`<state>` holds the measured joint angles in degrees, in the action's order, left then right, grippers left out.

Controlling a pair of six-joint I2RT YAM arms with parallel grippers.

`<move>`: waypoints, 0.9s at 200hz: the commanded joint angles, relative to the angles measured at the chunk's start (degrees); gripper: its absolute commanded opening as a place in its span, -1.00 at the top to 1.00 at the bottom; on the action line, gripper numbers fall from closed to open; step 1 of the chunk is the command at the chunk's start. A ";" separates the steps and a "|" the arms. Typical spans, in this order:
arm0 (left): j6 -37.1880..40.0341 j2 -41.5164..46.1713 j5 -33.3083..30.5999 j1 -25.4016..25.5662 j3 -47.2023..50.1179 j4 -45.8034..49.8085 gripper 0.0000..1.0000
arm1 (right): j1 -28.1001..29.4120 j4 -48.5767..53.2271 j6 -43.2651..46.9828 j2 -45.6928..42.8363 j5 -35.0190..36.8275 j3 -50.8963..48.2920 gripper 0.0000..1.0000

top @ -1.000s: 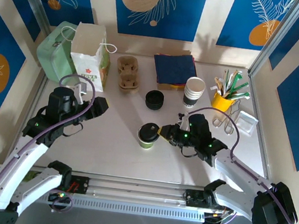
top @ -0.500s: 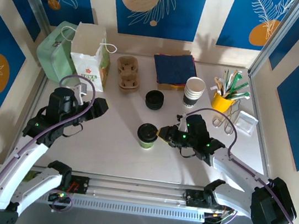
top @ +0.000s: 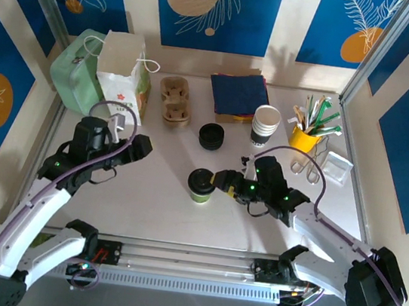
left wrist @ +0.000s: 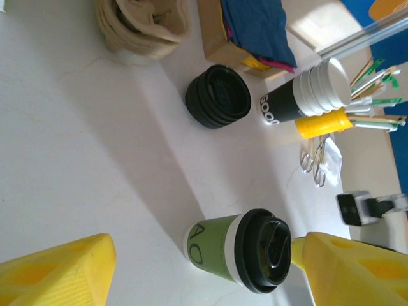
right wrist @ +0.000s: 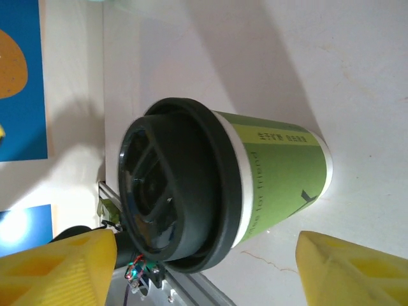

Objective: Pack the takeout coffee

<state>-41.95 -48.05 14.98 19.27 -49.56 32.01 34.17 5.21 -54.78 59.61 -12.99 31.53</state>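
Pale worktop (top: 153,191), walled by blue leaf-print panels. At the far left, against the back: a green bag (top: 72,77) touching a white paper bag (top: 123,84). In front of these, the left end effector (top: 138,147), spread wide with nothing between its fingers, well apart from the cup. Further right along the back: a cardboard cup carrier (top: 174,100), a stack of black lids (top: 211,136), folded blue napkins (top: 239,95). Near the middle, upright on the worktop: the takeout coffee (top: 201,184), green-sleeved, black lid on. Just beside it on the right: the right end effector (top: 221,180), fingers (right wrist: 57,271) set wide to either side of the cup, no squeeze visible. Behind that arm: a stack of lidless cups (top: 265,125), then a yellow holder of utensils (top: 306,139), and a small clear box (top: 337,167) at the far right.
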 commanded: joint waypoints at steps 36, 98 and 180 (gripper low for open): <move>3.87 -7.01 5.33 5.41 -2.22 -4.01 -0.70 | -0.29 11.71 4.05 -3.58 5.70 6.52 -0.53; 4.66 -13.98 10.41 10.23 -1.20 -10.48 -0.90 | -1.52 14.85 5.67 -1.74 2.44 9.58 -0.67; 4.68 -19.35 12.12 13.69 0.49 -14.81 -0.91 | -0.69 11.46 6.80 0.86 1.47 8.48 -0.64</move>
<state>-38.46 -66.26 25.08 31.90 -50.02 20.25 33.01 17.56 -49.23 60.05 -10.70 39.48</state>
